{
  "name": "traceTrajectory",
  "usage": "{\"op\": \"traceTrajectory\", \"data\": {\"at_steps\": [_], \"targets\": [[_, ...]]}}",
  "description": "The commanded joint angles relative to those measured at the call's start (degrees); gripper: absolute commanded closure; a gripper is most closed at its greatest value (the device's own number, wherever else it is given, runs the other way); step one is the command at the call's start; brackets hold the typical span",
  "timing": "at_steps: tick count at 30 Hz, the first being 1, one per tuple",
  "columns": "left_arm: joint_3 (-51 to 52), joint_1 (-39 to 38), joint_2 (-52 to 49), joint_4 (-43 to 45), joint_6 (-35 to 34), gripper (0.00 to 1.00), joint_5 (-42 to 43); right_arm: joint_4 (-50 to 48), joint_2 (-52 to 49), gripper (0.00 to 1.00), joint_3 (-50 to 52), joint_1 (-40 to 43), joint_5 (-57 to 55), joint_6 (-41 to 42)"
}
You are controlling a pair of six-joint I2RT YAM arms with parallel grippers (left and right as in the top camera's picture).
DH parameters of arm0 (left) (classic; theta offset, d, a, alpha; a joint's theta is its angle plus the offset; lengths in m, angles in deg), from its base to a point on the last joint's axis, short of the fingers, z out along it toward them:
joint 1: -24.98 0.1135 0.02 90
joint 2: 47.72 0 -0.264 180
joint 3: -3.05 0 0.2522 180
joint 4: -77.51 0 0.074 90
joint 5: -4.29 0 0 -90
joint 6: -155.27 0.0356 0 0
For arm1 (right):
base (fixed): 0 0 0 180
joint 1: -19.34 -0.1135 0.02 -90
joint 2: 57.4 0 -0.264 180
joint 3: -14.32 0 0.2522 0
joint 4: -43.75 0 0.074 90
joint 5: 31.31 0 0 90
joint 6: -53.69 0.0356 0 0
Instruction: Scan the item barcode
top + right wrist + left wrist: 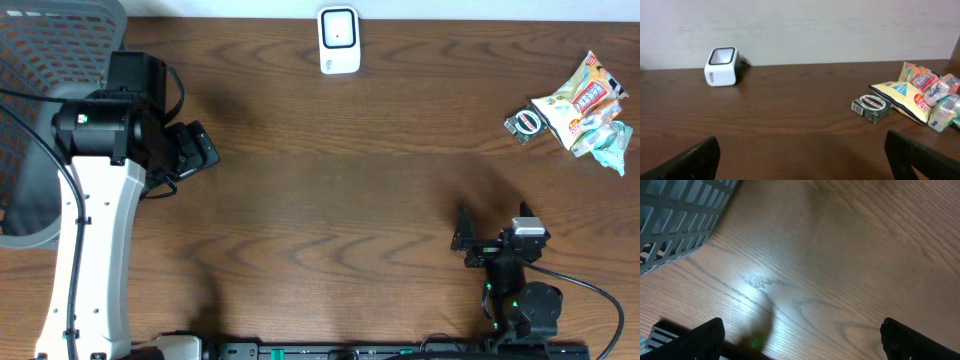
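Observation:
A white barcode scanner (339, 40) stands at the table's far edge; in the right wrist view the scanner (721, 66) is far off to the left. A pile of items lies at the far right: a yellow snack bag (575, 98), a pale green packet (606, 145) and a small dark green box (523, 123). The right wrist view shows the box (871, 107) beside the bag (905, 92). My right gripper (493, 222) is open near the front edge, well short of the pile, with only table between its fingers (920, 157). My left gripper (198, 150) is open over bare wood.
A grey slatted basket (40, 60) fills the far left corner, and its wall (680, 215) shows close by in the left wrist view. The white left arm (90, 230) runs along the left side. Dark wood lies between the scanner and both grippers.

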Motion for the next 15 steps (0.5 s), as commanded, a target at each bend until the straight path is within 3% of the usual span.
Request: {"op": "traceTrajectory", "data": {"at_steps": [1,15], "targets": [[-0.1,0.0,-0.3,-0.4,-0.5,0.02,-0.3,0.4,0.4,0.01,0.1,-0.8,-0.2,-2.1],[-0.1,0.0,-0.3,-0.4,-0.5,0.02,-0.3,0.4,0.4,0.01,0.1,-0.6,-0.4,-4.1]]}}
